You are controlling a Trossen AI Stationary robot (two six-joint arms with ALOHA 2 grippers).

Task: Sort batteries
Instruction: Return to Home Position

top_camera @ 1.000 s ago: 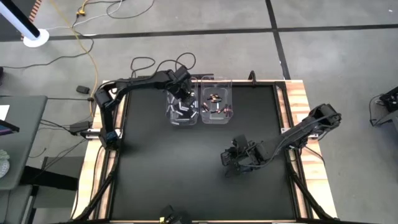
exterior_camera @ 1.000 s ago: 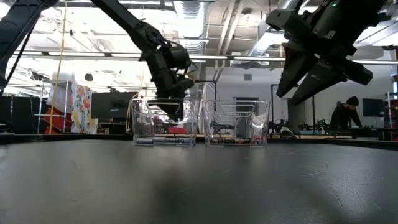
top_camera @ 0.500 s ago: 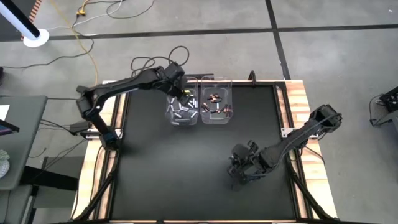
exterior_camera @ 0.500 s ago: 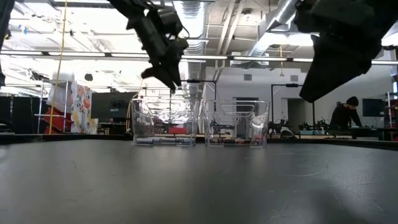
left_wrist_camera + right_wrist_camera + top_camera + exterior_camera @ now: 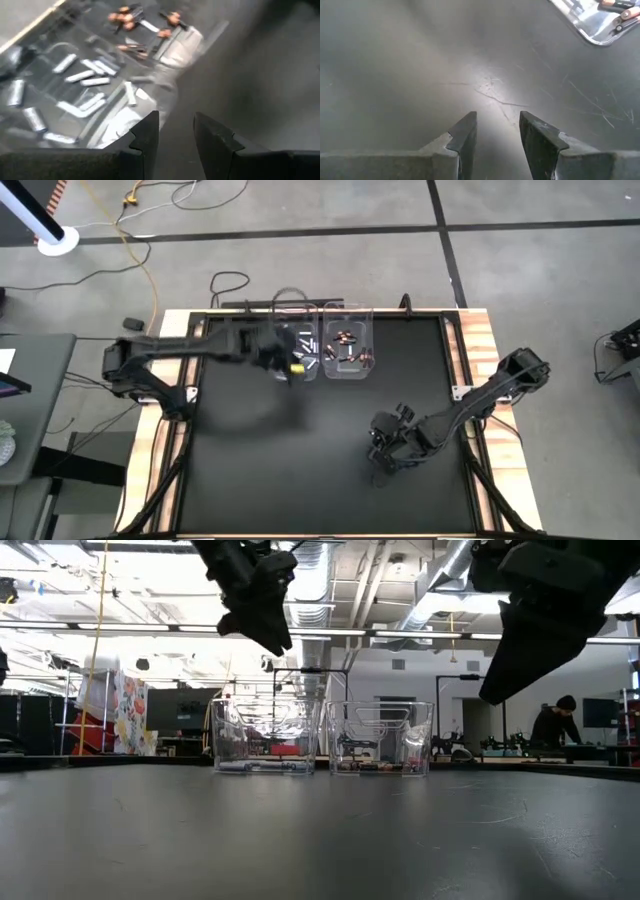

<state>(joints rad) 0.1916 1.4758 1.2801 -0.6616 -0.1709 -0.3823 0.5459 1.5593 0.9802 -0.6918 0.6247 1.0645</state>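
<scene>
Two clear plastic bins stand side by side at the table's far middle. The left bin (image 5: 297, 345) holds white/silver batteries (image 5: 82, 76). The right bin (image 5: 348, 343) holds reddish-copper batteries (image 5: 131, 19). My left gripper (image 5: 289, 365) hangs high over the left bin's near edge, open and empty (image 5: 176, 132); in the low view it is well above the bins (image 5: 262, 615). My right gripper (image 5: 386, 450) hovers over the bare mat toward the near right, open and empty (image 5: 497, 130).
The black mat (image 5: 260, 460) covers the table inside a wooden frame (image 5: 480, 340). A corner of the right bin shows in the right wrist view (image 5: 600, 22). A person (image 5: 555, 725) stands in the room far behind the table.
My left gripper has risen out of the left bin and swung toward the table's near edge, its arm sweeping toward the left edge. My right gripper has moved a little toward the near edge. The bins and their batteries have stayed put.
</scene>
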